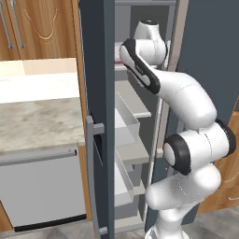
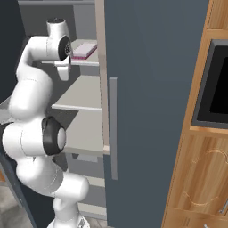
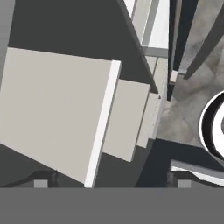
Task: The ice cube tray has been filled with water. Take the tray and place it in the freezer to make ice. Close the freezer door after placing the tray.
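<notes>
Pale lilac ice cube tray (image 2: 84, 50), pink-edged, lies flat on freezer shelf (image 2: 82, 94); gripper (image 3: 111, 183) wide, empty

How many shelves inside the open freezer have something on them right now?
1: the ice cube tray lies on the upper shelf behind the arm's wrist. The shelf below looks bare; the arm may hide parts of the compartment.
</notes>
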Robot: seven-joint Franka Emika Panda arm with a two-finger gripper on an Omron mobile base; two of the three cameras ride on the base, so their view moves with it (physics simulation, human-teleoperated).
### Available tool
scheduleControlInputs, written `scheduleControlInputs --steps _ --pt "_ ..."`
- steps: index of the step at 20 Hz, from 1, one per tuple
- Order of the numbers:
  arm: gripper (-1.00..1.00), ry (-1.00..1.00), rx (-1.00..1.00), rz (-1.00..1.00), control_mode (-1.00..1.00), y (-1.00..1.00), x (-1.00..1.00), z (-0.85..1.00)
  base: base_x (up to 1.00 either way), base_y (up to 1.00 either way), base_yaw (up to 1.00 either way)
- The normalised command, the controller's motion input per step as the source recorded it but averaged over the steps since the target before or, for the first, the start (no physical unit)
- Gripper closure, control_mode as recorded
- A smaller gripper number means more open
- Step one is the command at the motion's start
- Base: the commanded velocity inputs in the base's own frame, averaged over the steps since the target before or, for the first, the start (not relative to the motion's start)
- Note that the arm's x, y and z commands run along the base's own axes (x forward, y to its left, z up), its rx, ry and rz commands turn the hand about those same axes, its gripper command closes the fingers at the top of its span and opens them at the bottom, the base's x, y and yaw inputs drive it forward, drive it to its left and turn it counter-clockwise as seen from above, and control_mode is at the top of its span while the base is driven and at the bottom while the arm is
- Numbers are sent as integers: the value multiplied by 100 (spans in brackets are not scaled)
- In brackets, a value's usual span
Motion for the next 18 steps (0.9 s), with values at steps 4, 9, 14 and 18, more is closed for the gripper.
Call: scheduleControlInputs --steps 4,9,14,18 --pt "-100 -12 0 0 -100 -14 -100 0 0 0 0" --pt "-100 -5 8 0 -100 -42 -100 27 0 0 0" --pt "-100 -5 15 2 -100 -45 -100 44 0 0 0" --pt "-100 3 6 1 -100 -28 -92 35 0 0 0"
